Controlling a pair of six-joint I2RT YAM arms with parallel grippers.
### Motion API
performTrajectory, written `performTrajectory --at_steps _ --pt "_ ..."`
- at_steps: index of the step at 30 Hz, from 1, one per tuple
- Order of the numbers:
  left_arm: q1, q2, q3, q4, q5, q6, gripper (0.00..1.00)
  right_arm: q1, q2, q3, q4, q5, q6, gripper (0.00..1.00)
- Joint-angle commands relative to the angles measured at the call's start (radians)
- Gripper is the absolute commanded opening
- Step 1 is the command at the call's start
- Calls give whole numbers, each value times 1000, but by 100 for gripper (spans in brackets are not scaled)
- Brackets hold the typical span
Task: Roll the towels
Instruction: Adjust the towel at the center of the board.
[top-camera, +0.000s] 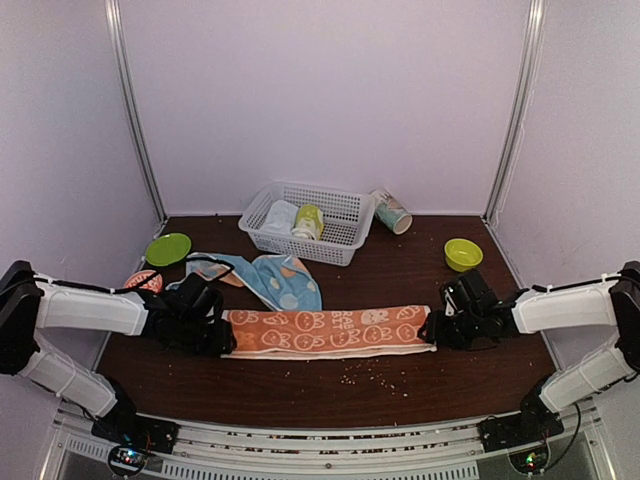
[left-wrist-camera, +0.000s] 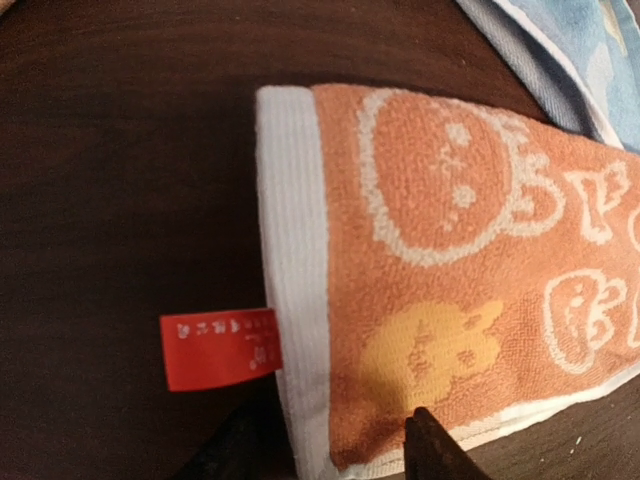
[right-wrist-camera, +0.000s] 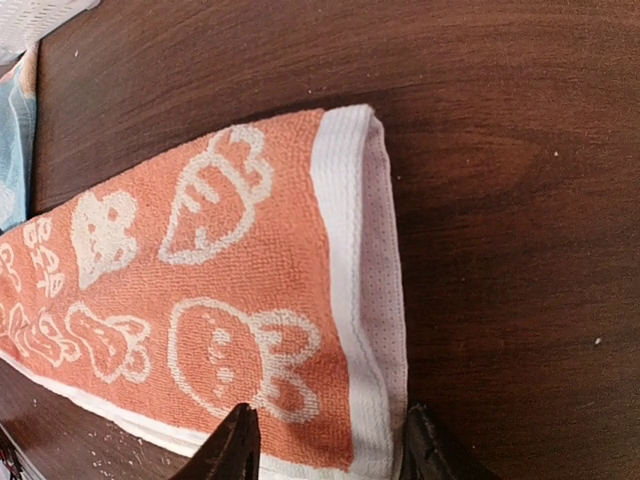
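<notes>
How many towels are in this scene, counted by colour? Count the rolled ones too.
Peach-orange towel: 1
Light blue spotted towel: 1
Pale blue-white rolled towel: 1
Yellow-green rolled towel: 1
Total: 4

**Four towels, two rolled**

The peach-orange towel (top-camera: 330, 332) lies flat on the dark table (top-camera: 400, 395), folded into a long narrow strip running left to right; white cartoon rabbits, carrots and mushrooms cover it, and both short ends carry white borders; a red label (left-wrist-camera: 220, 350) sticks out at its left end; the light blue towel (top-camera: 287, 281), spotted orange and white, sits crumpled just behind the strip's left part.
</notes>
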Motion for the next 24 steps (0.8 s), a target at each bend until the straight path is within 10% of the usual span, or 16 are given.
performTrajectory --at_steps 1,8,16,24 --pt "-4 29 -34 33 37 -8 40 10 6 -50 -133 -3 29 50" --pt "-16 -13 -76 52 88 17 0 11 -39 -69 -146 13 59 53" --pt "-18 -80 -92 50 100 34 0 16 -37 -104 -104 -3 102 44" --pt "-24 -119 -73 40 130 67 0 30 -42 -105 -75 -4 126 0"
